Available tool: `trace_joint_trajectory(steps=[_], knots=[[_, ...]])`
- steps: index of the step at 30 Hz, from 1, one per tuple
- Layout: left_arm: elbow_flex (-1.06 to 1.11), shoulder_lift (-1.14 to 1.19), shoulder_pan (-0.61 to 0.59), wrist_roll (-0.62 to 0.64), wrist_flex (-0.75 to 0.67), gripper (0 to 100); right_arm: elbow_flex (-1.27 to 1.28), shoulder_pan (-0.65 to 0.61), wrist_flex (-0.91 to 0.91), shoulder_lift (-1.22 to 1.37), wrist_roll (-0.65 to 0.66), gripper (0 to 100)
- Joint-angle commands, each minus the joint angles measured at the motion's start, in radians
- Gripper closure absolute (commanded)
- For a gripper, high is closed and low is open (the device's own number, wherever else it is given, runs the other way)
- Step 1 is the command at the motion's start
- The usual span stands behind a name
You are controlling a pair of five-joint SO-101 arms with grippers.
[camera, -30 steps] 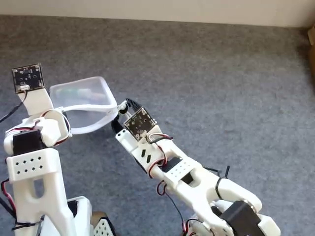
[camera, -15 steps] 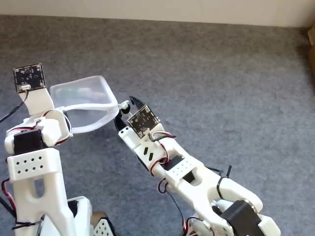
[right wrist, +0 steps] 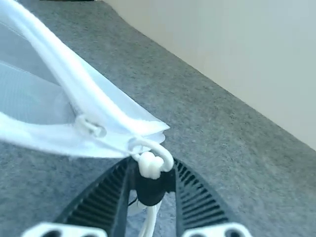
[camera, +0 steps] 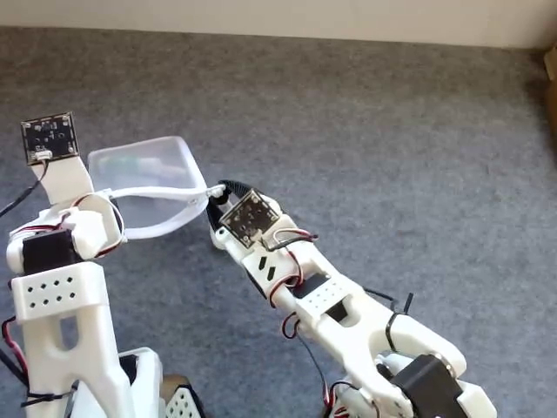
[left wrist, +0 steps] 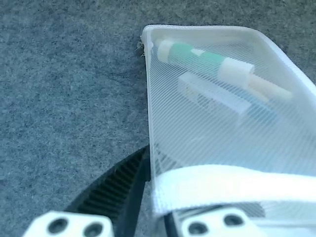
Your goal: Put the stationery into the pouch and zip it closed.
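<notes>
Pouch strung between my two pincers, zip pull at the right end.
My left pincer (left wrist: 153, 197) is clamped on the pouch (camera: 144, 187) with the stationery (left wrist: 207, 61) inside. Its zip line runs rightward to the pull (right wrist: 149, 163), nipped tight in my right pincer (right wrist: 148, 182). The mouth seems partly open.

One left gripper (left wrist: 155, 190) and one right gripper (right wrist: 152, 178) are flanking one pouch (left wrist: 207, 143) bearing one zip pull (right wrist: 149, 163), one pen (left wrist: 197, 57), one clear case (left wrist: 212, 96).
</notes>
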Motion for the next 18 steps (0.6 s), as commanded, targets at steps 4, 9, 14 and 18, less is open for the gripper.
trace_joint_trajectory(steps=[4, 9, 14, 18], knots=[[-0.007, -0.007, -0.016, -0.005, -0.018, 99, 0.044, 0.016, -0.024, -0.101, 0.031, 99.3], [-0.007, -0.007, -0.016, -0.005, -0.02, 99, 0.177, 0.01, -0.018, -0.283, 0.077, 99.3], [-0.004, -0.007, -0.015, -0.003, -0.04, 99, 0.252, -0.041, 0.122, -0.433, 0.133, 99.3], [-0.005, -0.007, -0.013, -0.003, -0.041, 99, 0.263, -0.099, 0.277, -0.562, 0.133, 99.3]])
